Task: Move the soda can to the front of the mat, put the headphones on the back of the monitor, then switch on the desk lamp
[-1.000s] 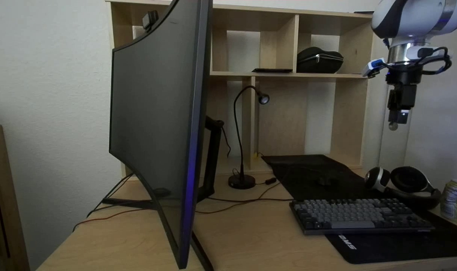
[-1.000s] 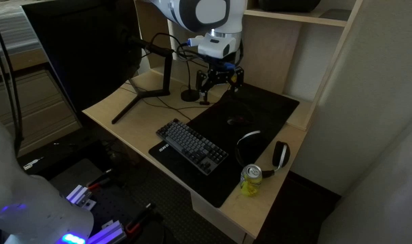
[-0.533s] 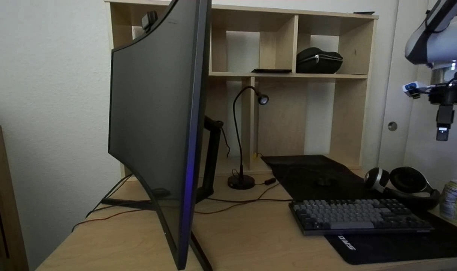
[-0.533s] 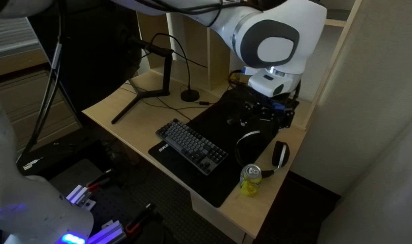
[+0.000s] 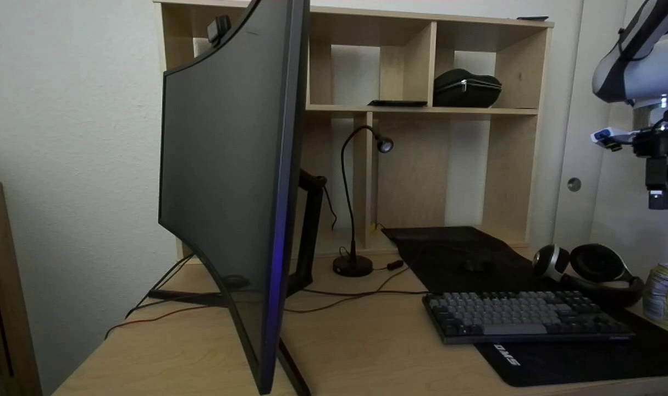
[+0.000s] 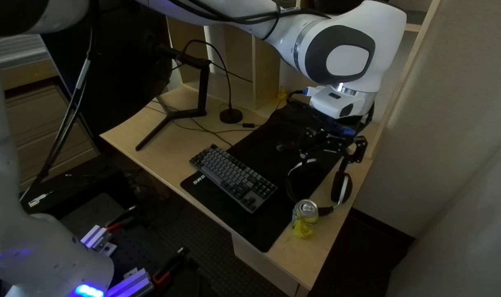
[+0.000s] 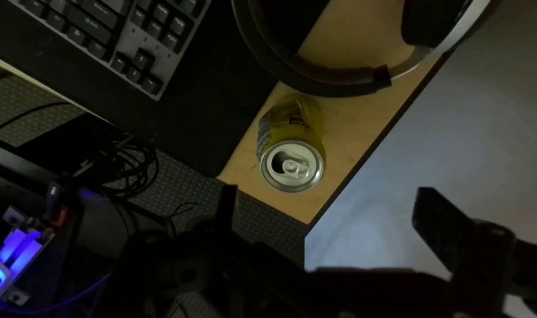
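Observation:
The yellow-green soda can [image 7: 291, 145] stands upright on bare wood beside the black mat [image 6: 258, 231], near the desk corner. My gripper [image 7: 327, 192] is open with nothing between its widely spread fingers; in an exterior view the gripper [image 6: 324, 163] hangs in the air around the headphones' area, apart from the can. The black headphones [image 5: 597, 263] lie behind the can, partly over the mat's edge. The large curved monitor [image 5: 229, 154] stands on its dark stand across the desk. The gooseneck desk lamp [image 5: 353, 266] stands behind it, its head showing no glow.
A keyboard [image 6: 236, 177] lies across the mat, with a mouse [image 6: 285, 147] farther back. Cables run over the wood near the lamp. A shelf unit [image 5: 421, 113] rises at the back. Close to the can, the desk edge [image 6: 337, 243] drops off to the floor.
My arm has swung away from the lamp side, over the mat to the headphones' side, and shifted slightly farther in the last half second. The can, headphones and lamp have not moved.

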`<state>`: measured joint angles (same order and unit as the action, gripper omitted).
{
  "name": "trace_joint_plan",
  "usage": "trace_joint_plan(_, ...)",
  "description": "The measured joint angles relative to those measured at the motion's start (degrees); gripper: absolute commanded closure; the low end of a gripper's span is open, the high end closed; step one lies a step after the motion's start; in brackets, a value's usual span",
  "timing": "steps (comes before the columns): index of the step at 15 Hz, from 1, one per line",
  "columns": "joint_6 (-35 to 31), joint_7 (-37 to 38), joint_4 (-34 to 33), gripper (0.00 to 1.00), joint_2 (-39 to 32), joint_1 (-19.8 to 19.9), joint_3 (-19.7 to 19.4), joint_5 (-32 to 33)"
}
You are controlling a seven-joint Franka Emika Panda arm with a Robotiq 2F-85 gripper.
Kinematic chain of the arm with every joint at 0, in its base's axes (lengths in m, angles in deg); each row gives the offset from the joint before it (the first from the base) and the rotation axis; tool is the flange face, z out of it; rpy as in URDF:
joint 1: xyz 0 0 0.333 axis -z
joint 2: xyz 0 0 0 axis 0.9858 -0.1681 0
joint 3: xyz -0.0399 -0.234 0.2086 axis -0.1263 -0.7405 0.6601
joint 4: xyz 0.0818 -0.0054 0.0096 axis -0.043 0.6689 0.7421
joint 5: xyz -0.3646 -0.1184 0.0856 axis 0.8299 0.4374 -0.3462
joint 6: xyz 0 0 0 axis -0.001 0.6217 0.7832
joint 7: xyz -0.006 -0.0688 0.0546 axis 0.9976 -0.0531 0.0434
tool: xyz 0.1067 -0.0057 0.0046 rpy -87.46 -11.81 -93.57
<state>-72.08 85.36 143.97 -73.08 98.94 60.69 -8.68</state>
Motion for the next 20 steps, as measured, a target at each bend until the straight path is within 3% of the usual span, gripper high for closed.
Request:
trace_joint_plan(4,0.31,3.07,0.00,0.00,0.00,-0.15,-0.22,1.57)
trace_joint_plan(20,0.31,3.06,0.00,0.00,0.00,-0.09,0.10,-0.06)
